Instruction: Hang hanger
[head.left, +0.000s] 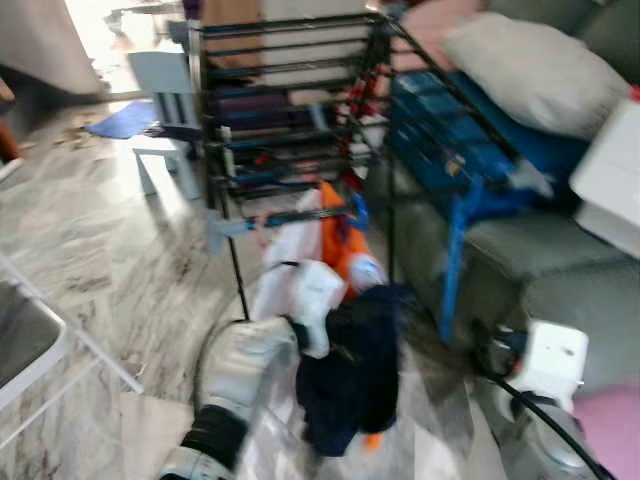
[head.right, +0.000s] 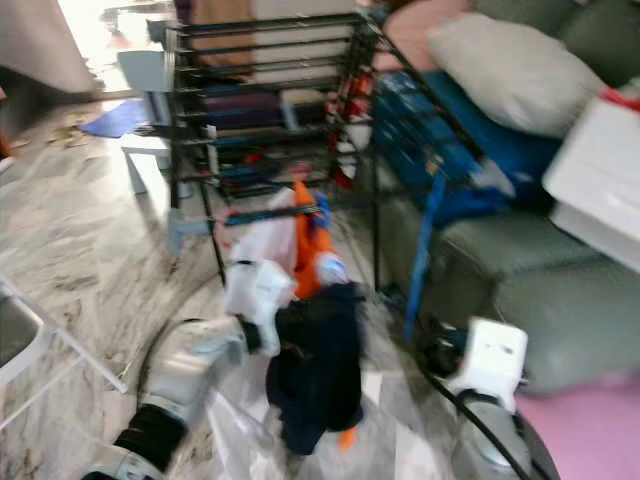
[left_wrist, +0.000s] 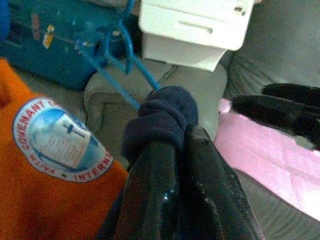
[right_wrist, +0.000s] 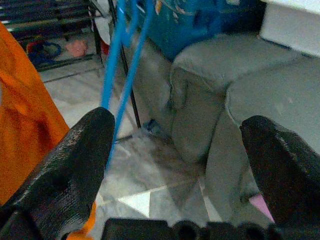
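Fingers of the left gripper are clenching a dark navy garment beside an orange garment. The right gripper is hanging wide open near the grey sofa.

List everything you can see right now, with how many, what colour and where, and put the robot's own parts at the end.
Black metal drying rack: one, black, ahead on the marble floor.
Dark navy garment: one, navy, bunched in the left claw, below the rack.
Orange garment with round badge: one, orange, hanging at the rack's lower rail.
White garment: one, white, beside the orange one.
Blue plastic hanger: one, blue, near the sofa.
Grey-green sofa: one, right of the rack.
White cushion: one, on the sofa.
Blue box: one, on the sofa.
Left claw: black, shut on the navy garment.
Right claw: black, open, low by the sofa.
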